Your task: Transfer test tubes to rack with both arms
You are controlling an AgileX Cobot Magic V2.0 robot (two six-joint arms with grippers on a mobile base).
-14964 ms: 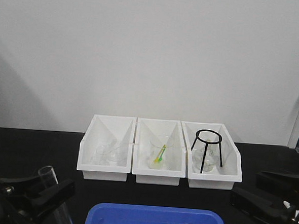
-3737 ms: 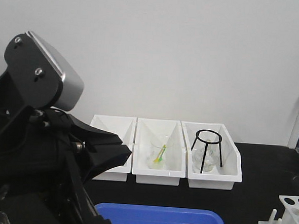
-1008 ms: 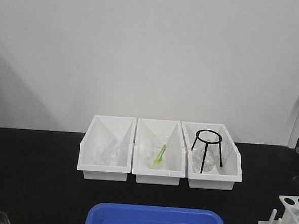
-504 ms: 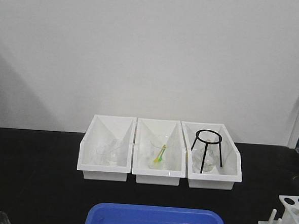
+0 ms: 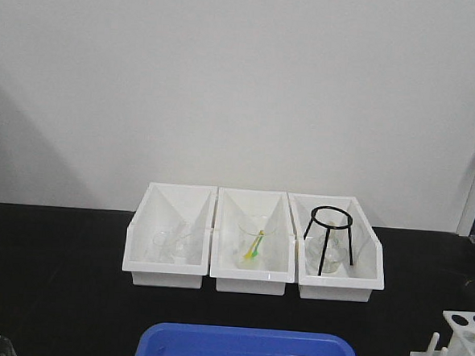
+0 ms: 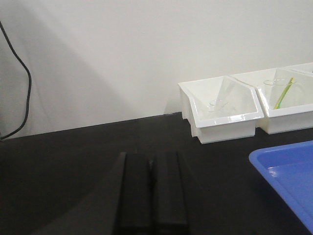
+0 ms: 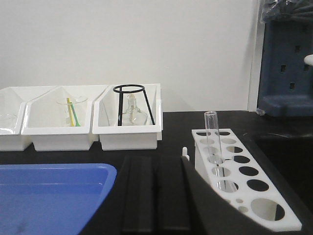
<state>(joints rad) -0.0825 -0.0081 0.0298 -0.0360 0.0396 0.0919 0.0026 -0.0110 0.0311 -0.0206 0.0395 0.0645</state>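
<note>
While neither arm is showing in the front view, each wrist camera is looking down its own gripper. The left gripper (image 6: 152, 196) is hanging low over the black table (image 6: 73, 156) with its two dark fingers lying side by side, only a thin seam between them, nothing held. The right gripper (image 7: 155, 196) is presenting the same way: fingers together, nothing between them.

The rack (image 7: 244, 181) is standing on the table just right of the right gripper, its white top plate pierced with round holes. One test tube (image 7: 213, 147) is standing upright in a hole near the rack's left edge, its open mouth rising well above the plate. No other tube is showing in the rack from this view. In the front view only the rack's left end and pegs are appearing at the lower right corner.

Three white bins (image 5: 255, 244) are sitting in a row against the wall. The left bin is holding clear glassware, too faint to identify. The middle bin is holding a clear beaker (image 7: 71, 111) with a yellow-green stick leaning in it. The right bin is holding a black wire stand (image 7: 131, 103) over a glass flask. A blue tray (image 5: 247, 350) is lying in front of the bins, near the table's front edge. A clear glass rim is just showing at the front view's lower left corner.
</note>
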